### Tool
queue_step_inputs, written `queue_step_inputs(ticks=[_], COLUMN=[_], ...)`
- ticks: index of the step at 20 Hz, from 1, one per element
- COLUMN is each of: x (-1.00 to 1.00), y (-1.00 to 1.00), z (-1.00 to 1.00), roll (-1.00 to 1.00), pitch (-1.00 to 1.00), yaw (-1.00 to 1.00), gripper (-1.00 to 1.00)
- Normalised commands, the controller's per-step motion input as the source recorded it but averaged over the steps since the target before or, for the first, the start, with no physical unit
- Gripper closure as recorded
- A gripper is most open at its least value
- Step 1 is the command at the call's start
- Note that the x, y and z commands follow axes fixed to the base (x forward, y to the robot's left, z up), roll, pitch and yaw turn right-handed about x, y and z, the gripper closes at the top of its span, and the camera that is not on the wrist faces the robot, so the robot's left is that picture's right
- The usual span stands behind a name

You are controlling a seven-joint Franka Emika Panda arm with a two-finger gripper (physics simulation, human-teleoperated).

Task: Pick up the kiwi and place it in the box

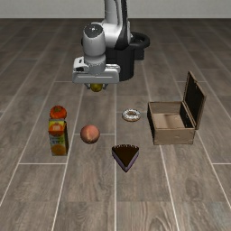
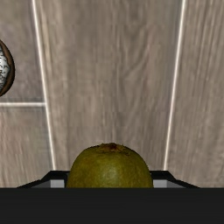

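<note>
The gripper (image 1: 97,87) has its jaws closed on the kiwi (image 2: 109,166), one finger on each side, over the wooden floor (image 1: 36,198). The open box (image 1: 171,124) stands well apart, toward the exterior view's right.

Olive-brown kiwi (image 2: 109,168) apparently raised; brown box (image 1: 173,136) stands open, well apart.

The arm (image 1: 115,27) reaches forward from its base, wrist bent downward — the gripper (image 1: 96,87) hangs raised in the air, fingers pointing down, clamped on the kiwi (image 2: 109,168) from both sides.
</note>
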Motion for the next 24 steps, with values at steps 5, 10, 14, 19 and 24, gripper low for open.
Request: queue_step_inputs(ticks=[5, 10, 14, 19, 24], x=[0.00, 0.00, 0.00, 0.00, 0.00], y=[0.00, 0.40, 1.00, 1.00, 1.00], z=[1.00, 0.60, 0.00, 0.00, 0.00], roll=[0.00, 0.00, 0.00, 0.00, 0.00], pitch=[0.00, 0.00, 0.00, 0.00, 0.00], yaw=[0.00, 0.00, 0.00, 0.00, 0.00], gripper=[1.00, 1.00, 1.00, 1.00, 1.00])
